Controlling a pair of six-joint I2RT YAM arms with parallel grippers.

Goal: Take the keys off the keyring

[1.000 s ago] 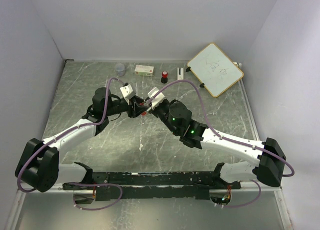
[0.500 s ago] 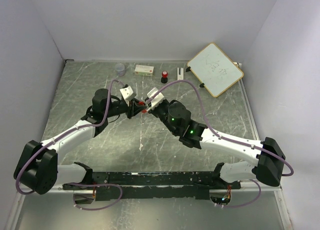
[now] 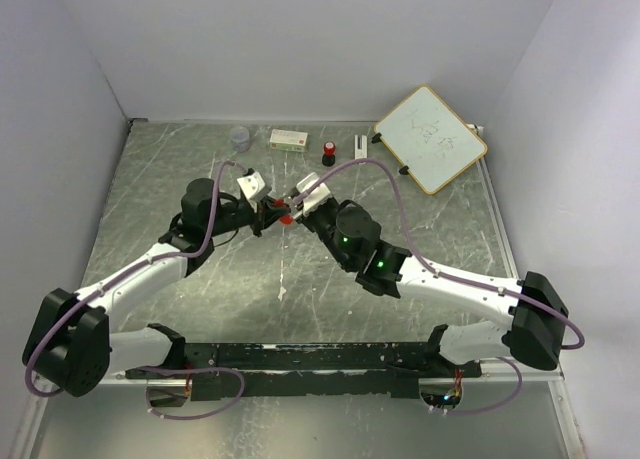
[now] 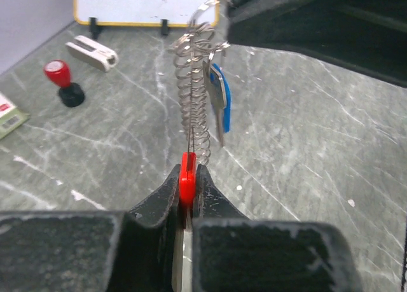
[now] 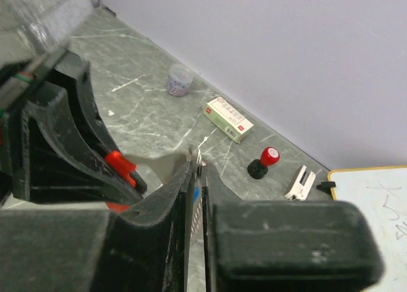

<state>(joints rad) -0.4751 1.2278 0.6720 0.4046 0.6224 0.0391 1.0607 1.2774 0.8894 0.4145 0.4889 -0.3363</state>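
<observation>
In the top view my two grippers meet tip to tip above the middle of the table. My left gripper (image 3: 271,216) is shut on the red strip (image 4: 187,177) of the silver jagged-edged key bunch (image 4: 193,95), which runs edge-on from its jaws (image 4: 187,172) up to the keyring (image 4: 205,15). A small blue-headed key (image 4: 220,101) hangs from that ring. My right gripper (image 3: 298,203) is shut on the keyring; in its wrist view the ring's edge (image 5: 199,157) pokes out between the closed fingers (image 5: 198,163). The red strip also shows in the top view (image 3: 287,219).
Along the back edge stand a clear cup (image 3: 240,136), a green-and-white box (image 3: 288,138), a red-and-black knob (image 3: 328,154) and a white clip (image 3: 358,146). A framed whiteboard (image 3: 430,137) leans at the back right. White walls close in the left, back and right sides.
Both grippers, now joined by the key bunch, have shifted slightly left and toward the back. The left gripper has closed on the red strip; the right gripper's hold is unchanged.
</observation>
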